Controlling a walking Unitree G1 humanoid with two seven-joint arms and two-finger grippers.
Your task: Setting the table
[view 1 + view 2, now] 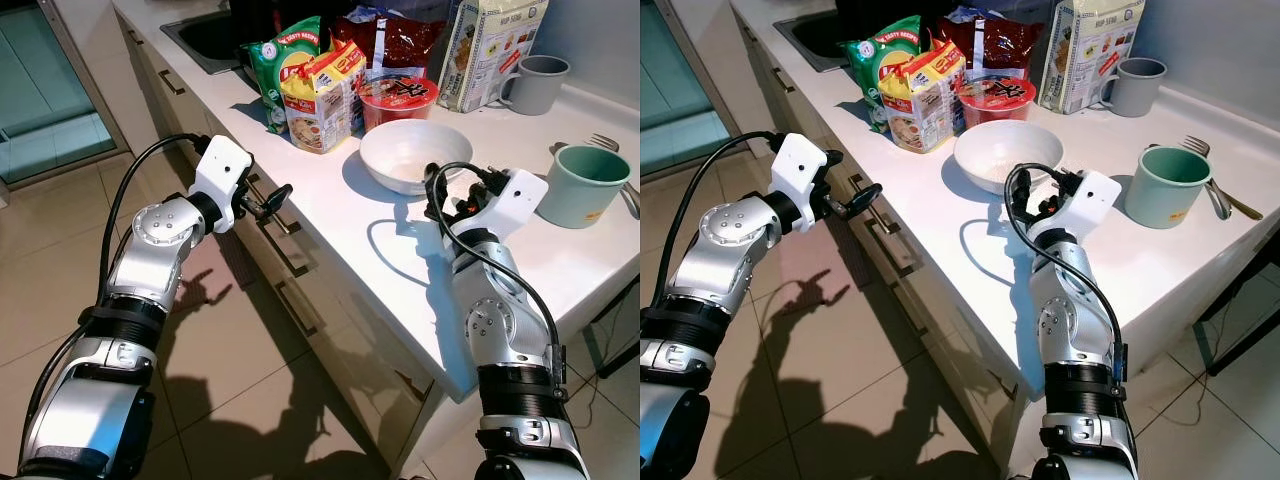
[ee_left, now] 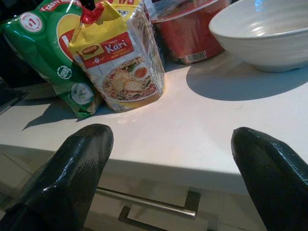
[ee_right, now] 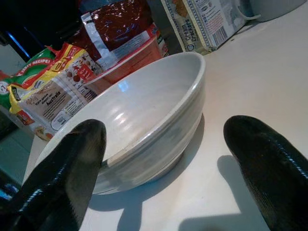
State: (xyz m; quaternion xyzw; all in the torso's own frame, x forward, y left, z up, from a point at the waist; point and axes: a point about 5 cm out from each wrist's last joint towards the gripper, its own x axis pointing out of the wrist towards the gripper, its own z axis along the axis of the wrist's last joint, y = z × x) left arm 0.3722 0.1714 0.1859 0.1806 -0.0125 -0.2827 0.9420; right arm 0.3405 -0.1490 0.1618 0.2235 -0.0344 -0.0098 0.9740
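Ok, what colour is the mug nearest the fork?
Pale green, a muted mint. The mug beside the fork shows best in the right eye view.

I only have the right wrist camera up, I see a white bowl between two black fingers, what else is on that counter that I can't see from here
Observer: A green cup stands on the counter to the robot's right of the bowl, with a fork behind it.
Operator: Where's the left arm?
Observer: The left end effector hangs just beyond the counter's front edge, a little higher than the counter top, open and holding nothing.
Operator: Anything else to drink from?
Observer: A grey mug stands further back, beside the cracker box.
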